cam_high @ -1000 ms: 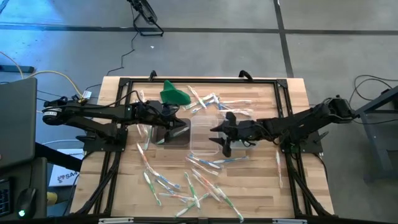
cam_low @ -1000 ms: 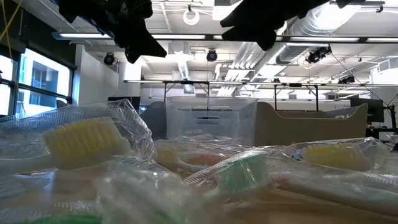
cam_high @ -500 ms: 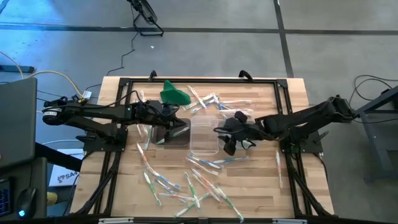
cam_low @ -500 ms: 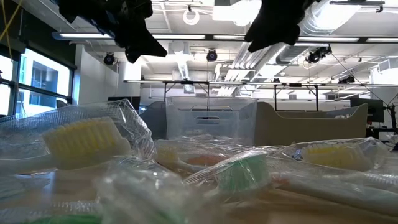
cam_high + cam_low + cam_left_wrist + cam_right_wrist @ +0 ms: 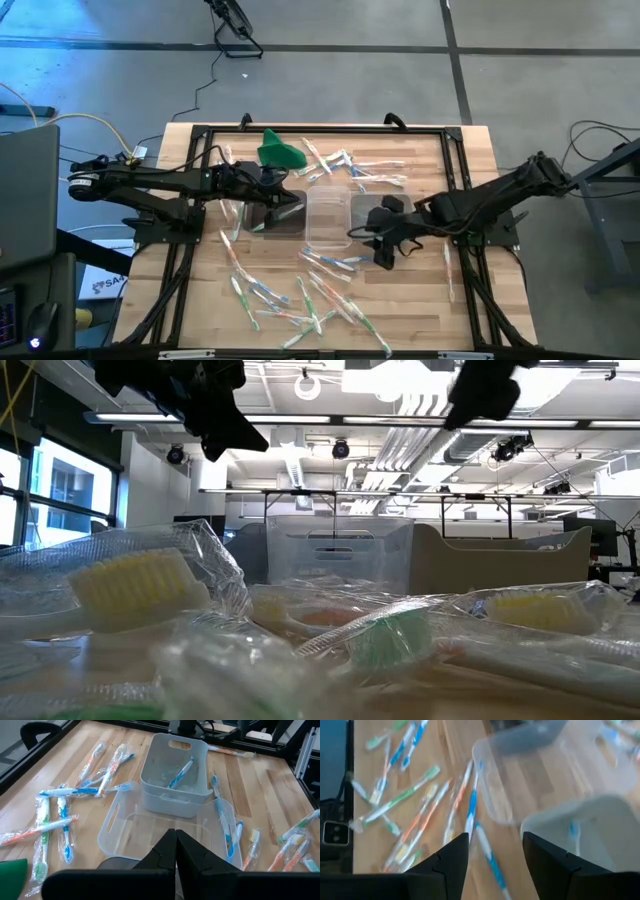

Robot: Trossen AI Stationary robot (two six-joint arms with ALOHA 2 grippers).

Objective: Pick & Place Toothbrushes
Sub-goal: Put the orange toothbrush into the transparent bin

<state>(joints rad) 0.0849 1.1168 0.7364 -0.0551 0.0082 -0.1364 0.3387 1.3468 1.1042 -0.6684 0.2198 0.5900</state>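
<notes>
Wrapped toothbrushes lie flat on the wooden table in two scatters, one toward the far edge and one toward the near edge; they also show in the left wrist view and the right wrist view. One blue toothbrush lies inside a grey tub. My left gripper hangs shut above the tubs' left end, holding nothing. My right gripper is open and empty, slanting down above the table beside the tubs' near right corner.
One clear tub and two grey tubs stand in a row at mid-table between the two arms. A green cloth-like lump lies at the far left. A single toothbrush lies by the right frame rail. A black frame borders the table.
My right gripper has drawn back from over the tubs toward the table's near right, dipped a little, tipped further downward and rolled. It has stayed open and empty.
</notes>
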